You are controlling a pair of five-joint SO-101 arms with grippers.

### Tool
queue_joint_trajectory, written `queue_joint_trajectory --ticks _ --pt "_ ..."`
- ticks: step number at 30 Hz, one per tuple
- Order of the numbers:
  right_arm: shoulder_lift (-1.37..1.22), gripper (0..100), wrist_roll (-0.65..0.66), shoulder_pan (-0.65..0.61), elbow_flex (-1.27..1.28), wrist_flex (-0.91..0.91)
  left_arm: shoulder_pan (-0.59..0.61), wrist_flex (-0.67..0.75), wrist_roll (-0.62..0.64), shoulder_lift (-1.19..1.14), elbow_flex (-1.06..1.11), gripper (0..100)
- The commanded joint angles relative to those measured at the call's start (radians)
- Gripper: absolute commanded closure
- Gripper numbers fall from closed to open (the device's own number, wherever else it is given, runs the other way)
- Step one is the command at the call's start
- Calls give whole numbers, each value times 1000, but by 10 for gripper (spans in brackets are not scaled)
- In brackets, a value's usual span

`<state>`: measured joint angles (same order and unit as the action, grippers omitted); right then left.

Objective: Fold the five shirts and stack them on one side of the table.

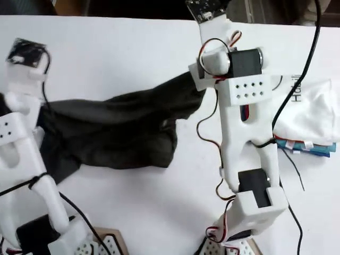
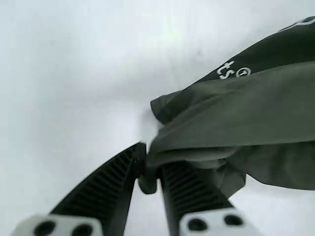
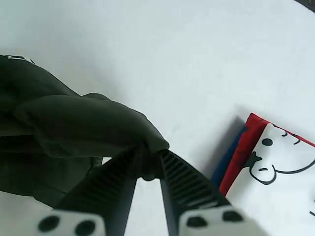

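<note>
The left hand point(image 2: 150, 169) pinches one end of the dark shirt point(image 1: 122, 133), which is stretched over the counter point(image 1: 133, 48). The right hand point(image 3: 147, 164) pinches the other end. Folding looks under way; next, both ends likely need carrying over together, beside the folded stack point(image 1: 313, 122).

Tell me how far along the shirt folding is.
Done: a pile of folded shirts, white on top, blue and red edges beneath, lies at the right. In hand: the dark olive fabric shirt, bunched, pinched at opposite ends by the left gripper and right gripper. Left: folding and stacking it; how many shirts remain isn't visible.
</note>
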<state>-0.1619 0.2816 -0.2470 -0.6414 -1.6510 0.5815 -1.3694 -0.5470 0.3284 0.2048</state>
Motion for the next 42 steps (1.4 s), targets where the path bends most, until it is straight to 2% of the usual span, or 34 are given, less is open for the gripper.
queue_joint_trajectory --ticks 1,5,8,10,15,17,31,36,42 --pt "61 979 2 -1 -32 18 11 84 -14 14 97 820" --pt "61 979 3 7 -32 16 17 265 -14 14 272 829" --pt "61 979 2 7 -31 10 37 338 -6 21 318 832" --pt "61 979 0 5 -31 10 43 324 -3 23 297 832" --pt "59 979 0 1 -31 10 -18 112 8 20 225 832" --pt "59 979 0 -1 -31 13 -40 103 12 15 226 833" --pt "61 979 0 -1 -31 8 -48 448 15 12 432 832" --pt "61 979 0 -1 -31 1 -44 477 15 -11 438 832" --pt "62 979 0 -1 -31 -5 -60 517 17 -180 395 832"
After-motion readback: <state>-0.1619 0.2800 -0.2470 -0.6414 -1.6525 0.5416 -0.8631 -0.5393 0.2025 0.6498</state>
